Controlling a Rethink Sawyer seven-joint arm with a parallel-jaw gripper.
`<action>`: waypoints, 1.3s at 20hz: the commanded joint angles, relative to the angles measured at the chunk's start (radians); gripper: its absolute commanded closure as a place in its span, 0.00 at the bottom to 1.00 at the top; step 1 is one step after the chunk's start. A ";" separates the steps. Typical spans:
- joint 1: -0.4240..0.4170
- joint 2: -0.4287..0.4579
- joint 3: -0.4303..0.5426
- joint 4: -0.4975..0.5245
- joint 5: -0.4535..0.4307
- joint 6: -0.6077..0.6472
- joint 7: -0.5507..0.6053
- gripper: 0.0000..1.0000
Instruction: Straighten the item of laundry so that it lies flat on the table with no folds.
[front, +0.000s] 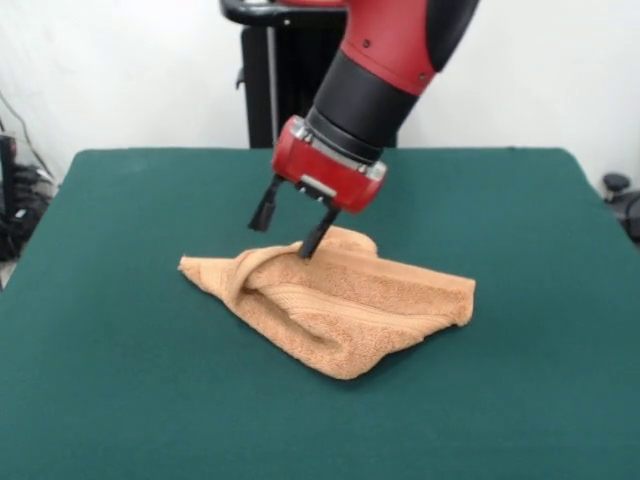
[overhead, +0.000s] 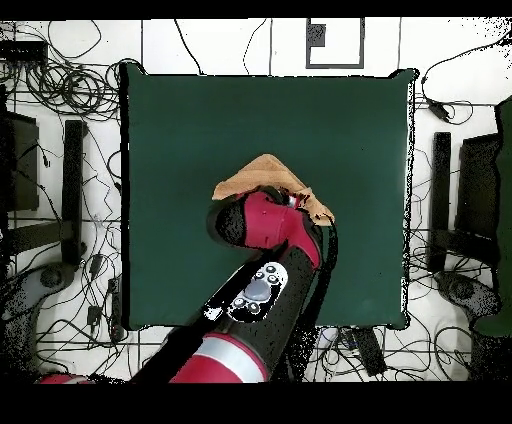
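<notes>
One towel (front: 345, 305), one gripper (front: 288, 232), one table (front: 110, 340). Counts confirmed in both views.

Towel: orange-tan terry, lying near table centre in front view. Not flat. Upper layer is folded over lower layer; a rolled fold runs from approx. 9 o'clock end toward 5 o'clock edge of the heap. Woven band visible along the fold. Pointed corner at 9 o'clock, blunt corner at 3 o'clock, rounded bulge at 6 o'clock. No tag visible.

Gripper: red housing w/ two black fingers (front: 316, 238), tilted. Jaws stand apart, nothing between them. One fingertip touches or nearly touches the towel's raised hump at its 12 o'clock edge; other finger hangs clear of the cloth, above bare felt on the 10 o'clock side.

Arm (overhead: 262, 290): red/black, enters overhead view from 6 o'clock edge and covers only the towel's 6 o'clock edge; most of the towel shows at 12 o'clock and 3 o'clock of the wrist. Gripper partly visible overhead.

Surroundings, overhead view: cables (overhead: 70, 85) massed on the floor at 9–10 o'clock of the table, dark equipment (overhead: 462, 210) at 3 o'clock. Table surface itself: dark green, carries the towel only.
</notes>
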 joint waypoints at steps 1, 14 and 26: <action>-0.012 0.029 0.147 0.058 0.066 -0.207 0.286 0.00; 0.066 0.057 0.118 0.115 0.217 -0.266 0.354 0.00; 0.105 0.131 0.057 0.134 0.280 -0.250 0.343 0.00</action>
